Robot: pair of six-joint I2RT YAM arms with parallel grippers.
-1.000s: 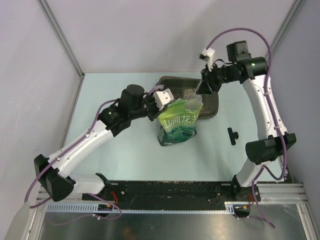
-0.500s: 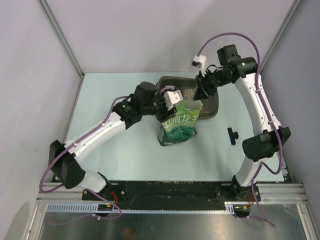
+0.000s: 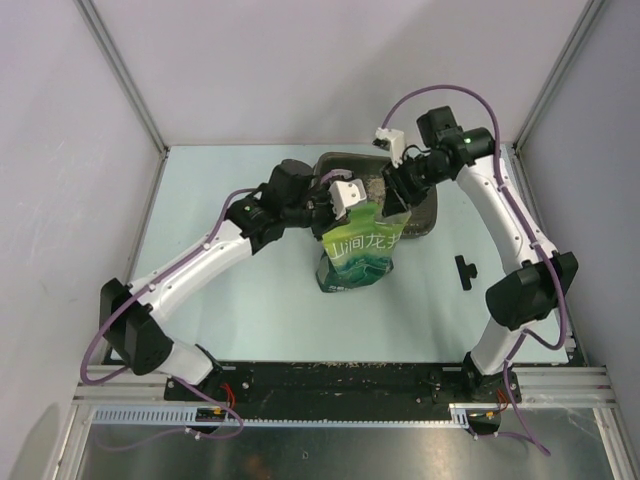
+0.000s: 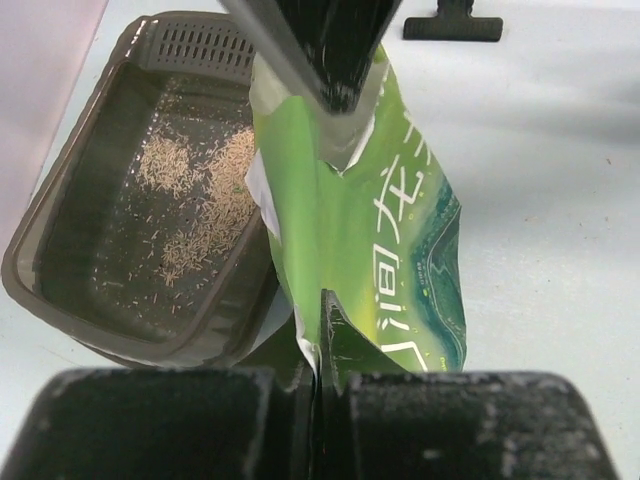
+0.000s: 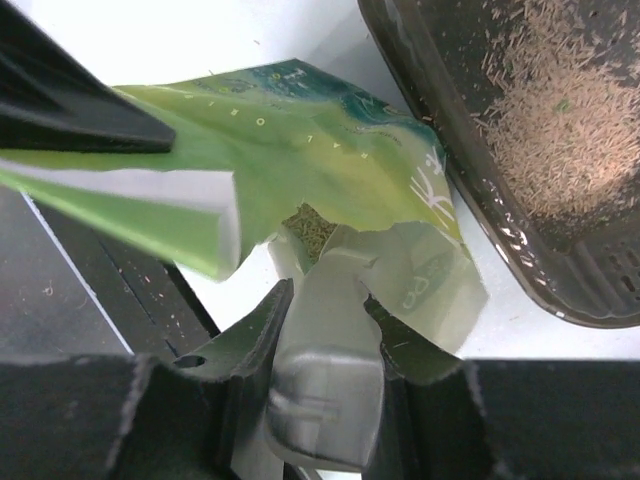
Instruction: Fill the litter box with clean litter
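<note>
The dark grey-brown litter box (image 3: 424, 214) sits at the table's far middle, with a thin patch of tan clean litter (image 4: 205, 200) on its floor; both also show in the right wrist view, the box (image 5: 470, 150) and the litter (image 5: 560, 110). A green printed bag (image 3: 358, 250) stands against its near side. My left gripper (image 3: 338, 207) is shut on the bag's top edge (image 4: 330, 160) and holds the mouth open. My right gripper (image 5: 325, 335) is shut on a clear plastic scoop (image 5: 325, 380), whose tip is in the bag's mouth, over the granules (image 5: 310, 225) inside.
A small black T-shaped tool (image 3: 465, 271) lies on the table right of the bag and also shows in the left wrist view (image 4: 452, 22). Grey walls close the table at the back and sides. A black rail (image 3: 340, 382) runs along the near edge.
My right gripper has moved left and down with the scoop, from over the box to the bag's mouth. My left gripper moved right to the bag's top edge, then held.
</note>
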